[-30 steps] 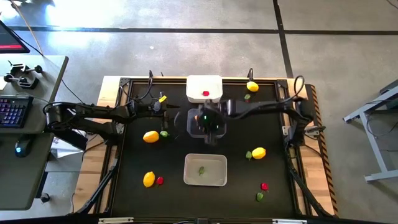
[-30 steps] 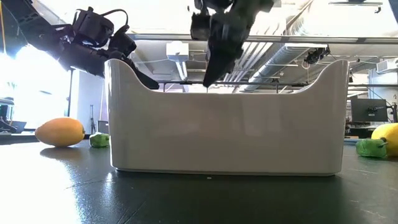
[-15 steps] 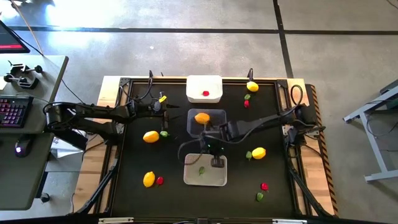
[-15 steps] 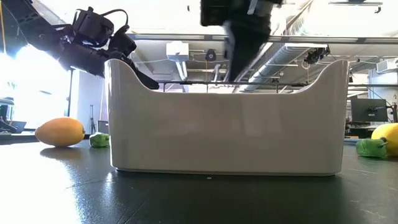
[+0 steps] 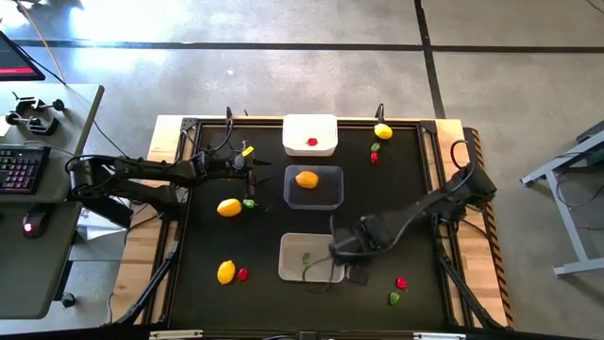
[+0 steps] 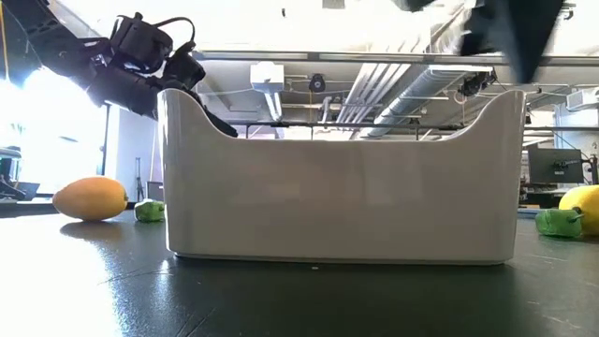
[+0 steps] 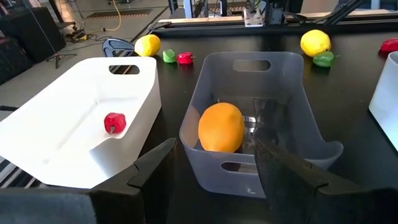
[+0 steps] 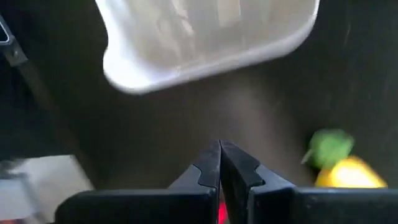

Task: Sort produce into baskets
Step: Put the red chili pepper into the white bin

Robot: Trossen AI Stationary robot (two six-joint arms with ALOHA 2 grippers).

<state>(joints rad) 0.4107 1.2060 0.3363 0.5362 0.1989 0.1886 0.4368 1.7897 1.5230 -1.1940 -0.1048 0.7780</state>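
1. Your landmark is the clear basket mid-worktop. It has smoky see-through walls with handle slots, and one orange-yellow oval lies inside it.
2. The white basket is opaque and sits just behind the clear one, apart from it, with a single red berry piece on its floor.
3. The pale grey basket is translucent and stands in front of the clear one, holding a small green leafy piece.
4. Your right claw hangs low at the pale grey basket's right front corner. Its fingers are pressed together, and a bit of red shows between them in the right wrist view.
5. Your left claw waits just left of the clear basket. Its fingers are spread and empty, pointing at the basket.
6. Loose produce left of the clear basket: a yellow oval with a green piece touching it. Further forward are another oval and a red berry.
7. Loose produce right of it: a lemon with a green piece beside it, plus a red berry and a green piece near the front.
8. At the back right there is a lemon, a green piece and a red piece.
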